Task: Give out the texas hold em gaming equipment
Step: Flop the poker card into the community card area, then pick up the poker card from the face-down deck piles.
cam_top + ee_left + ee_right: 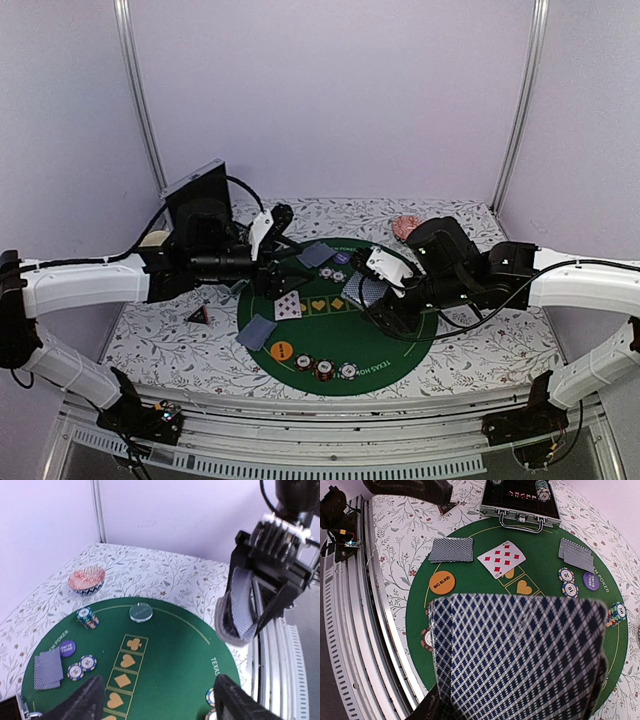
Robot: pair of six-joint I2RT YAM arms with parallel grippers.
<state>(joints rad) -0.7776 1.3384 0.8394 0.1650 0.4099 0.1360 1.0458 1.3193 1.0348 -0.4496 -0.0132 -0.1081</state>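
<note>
Lilac walls and a flowery desk (160, 340) around a green felt mat (400, 350), nothing fancy. The right gripper (380, 297) is clamped on the deck of diamond-backed cards (517, 655), held above the mat at middle-right of the top view. The left gripper (165, 702) hangs over the mat with its jaws spread wide and nothing between them.

Looks to me like the dealing step. One face-down hand (451, 549) and a second face-down hand (576, 555) are out, and a face-up diamonds card (501, 558) lies at the end of the row of suit boxes. Next move, I reckon, is peeling a single card off the deck and laying it on the next box without fanning the rest.

Readable stuff: the orange disc (442, 582) says BIG BLIND, the purple disc (590, 581) says SMALL BLIND, the striped chips (566, 575) show 10, and the mat rim has TEXAS and POKER.
</note>
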